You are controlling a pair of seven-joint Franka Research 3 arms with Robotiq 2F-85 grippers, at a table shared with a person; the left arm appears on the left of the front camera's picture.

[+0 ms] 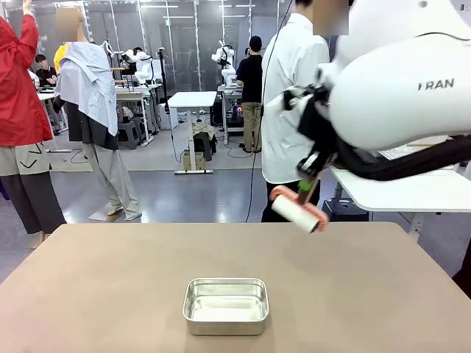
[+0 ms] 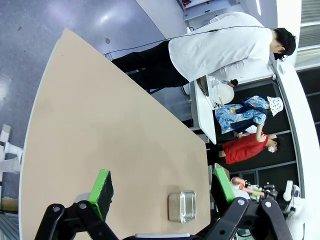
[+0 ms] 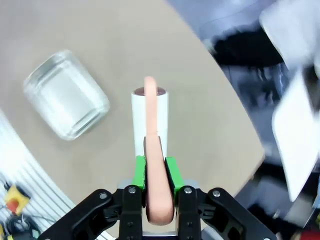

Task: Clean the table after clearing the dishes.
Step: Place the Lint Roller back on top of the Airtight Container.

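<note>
The right gripper (image 3: pixel 155 172) is clamped on a lint roller (image 1: pixel 297 209) at 2 o'clock above the table (image 1: pixel 110 279); its far edge blurs. The left gripper (image 2: pixel 162 192) gapes wide, its base cut off. A pan (image 1: pixel 225 304) sits at 6.

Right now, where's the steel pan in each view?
Front view: pan at bottom centre of the table, nearest the camera.
Left wrist view: pan low and right of centre, between the open left gripper's fingers, by the table's edge.
Right wrist view: pan at upper left, blurred, left of the lint roller that the right gripper holds.
Shared landmark: the table.
</note>
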